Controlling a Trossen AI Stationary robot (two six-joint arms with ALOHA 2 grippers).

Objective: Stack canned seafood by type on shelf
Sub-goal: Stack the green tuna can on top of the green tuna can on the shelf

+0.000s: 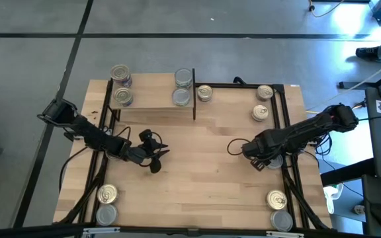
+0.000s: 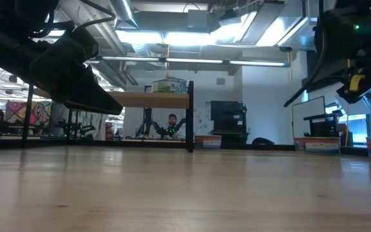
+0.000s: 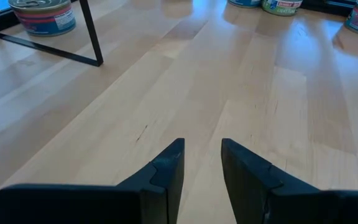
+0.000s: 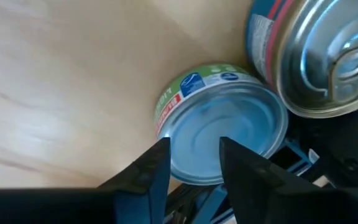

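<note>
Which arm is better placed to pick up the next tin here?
Right. The right gripper hangs directly over a green-labelled tin at the table's right edge, fingers straddling its top. The left gripper hovers over bare tabletop, empty, with no tin near its fingers.

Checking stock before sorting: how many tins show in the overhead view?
11 tins are clear: four at the shelf, three on the table right of it, and two at each near corner. The right claw hides at least one more.
</note>
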